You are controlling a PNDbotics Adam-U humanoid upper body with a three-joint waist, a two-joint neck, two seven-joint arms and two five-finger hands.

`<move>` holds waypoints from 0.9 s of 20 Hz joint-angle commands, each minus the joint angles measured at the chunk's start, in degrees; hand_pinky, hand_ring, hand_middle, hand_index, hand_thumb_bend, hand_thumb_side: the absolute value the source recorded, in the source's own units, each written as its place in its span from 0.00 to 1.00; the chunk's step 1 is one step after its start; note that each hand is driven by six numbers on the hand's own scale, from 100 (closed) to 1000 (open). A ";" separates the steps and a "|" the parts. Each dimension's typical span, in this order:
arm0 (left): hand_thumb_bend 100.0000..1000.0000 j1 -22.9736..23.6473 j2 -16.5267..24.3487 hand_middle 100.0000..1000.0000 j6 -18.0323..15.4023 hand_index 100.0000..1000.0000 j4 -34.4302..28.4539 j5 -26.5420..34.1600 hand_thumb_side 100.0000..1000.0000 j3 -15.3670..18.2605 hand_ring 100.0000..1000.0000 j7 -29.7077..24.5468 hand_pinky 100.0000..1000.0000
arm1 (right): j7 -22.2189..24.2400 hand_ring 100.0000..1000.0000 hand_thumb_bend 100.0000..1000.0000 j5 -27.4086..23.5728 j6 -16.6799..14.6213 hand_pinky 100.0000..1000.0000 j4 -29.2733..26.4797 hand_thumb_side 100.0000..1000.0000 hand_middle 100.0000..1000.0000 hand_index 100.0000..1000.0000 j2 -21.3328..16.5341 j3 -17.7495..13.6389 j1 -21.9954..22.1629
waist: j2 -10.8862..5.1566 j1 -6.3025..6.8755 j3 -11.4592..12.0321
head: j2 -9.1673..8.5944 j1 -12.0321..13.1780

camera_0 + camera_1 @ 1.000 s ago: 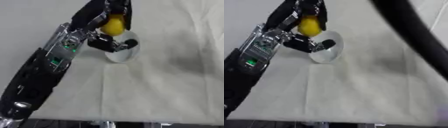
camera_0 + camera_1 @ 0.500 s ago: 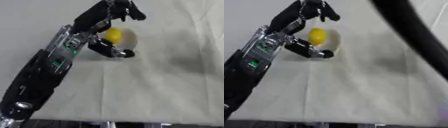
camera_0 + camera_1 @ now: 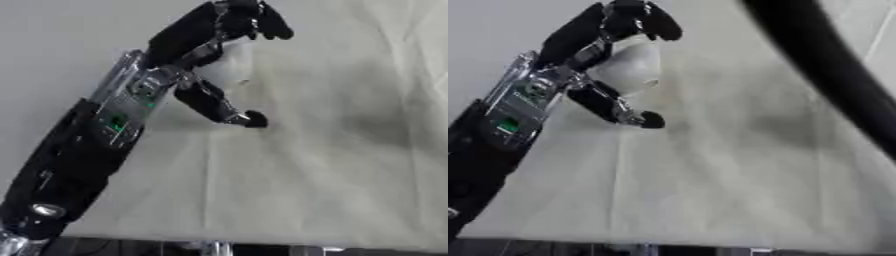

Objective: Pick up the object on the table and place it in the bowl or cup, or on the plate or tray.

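Note:
My left hand (image 3: 579, 37) reaches in from the lower left and hovers over a white bowl (image 3: 627, 70) on the cream tablecloth. Its fingers (image 3: 258, 22) arch over the bowl's far side and its thumb (image 3: 245, 117) sticks out on the near side, with nothing held between them. The hand is open. I can see no yellow object in either view; the bowl is tipped, its inside turned away from view. My right hand does not show.
A dark band of my right arm (image 3: 833, 80) crosses the upper right corner of the right eye view. The cream cloth (image 3: 332, 165) stretches right of the bowl. The table's front edge (image 3: 262, 241) runs along the bottom.
One second ago my left hand held a yellow object above the bowl. Half a second ago the object lay in the bowl. Now the hand is spread over the bowl and the yellow is hidden.

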 commanded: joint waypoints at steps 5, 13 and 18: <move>0.55 1.64 4.73 0.66 2.17 0.78 -5.49 -0.12 0.19 4.32 0.60 3.42 0.45 | -0.58 0.49 0.00 -0.13 -0.19 0.11 -0.77 0.91 0.66 0.68 -0.43 -0.83 0.10 | -1.30 -0.23 0.70 | -0.42 -0.87; 0.55 2.19 5.55 0.65 3.20 0.77 -6.57 0.19 0.19 5.11 0.60 4.21 0.44 | -0.69 0.49 0.00 -0.07 -0.18 0.11 -0.77 0.91 0.66 0.68 -0.43 -0.91 0.20 | -1.40 -0.38 0.82 | -0.42 -0.96; 0.55 2.25 5.56 0.65 3.19 0.77 -6.59 0.19 0.19 5.14 0.59 4.15 0.44 | -0.70 0.49 0.00 -0.02 -0.17 0.11 -0.77 0.91 0.66 0.68 -0.38 -0.94 0.26 | -1.35 -0.38 0.93 | -0.42 -1.08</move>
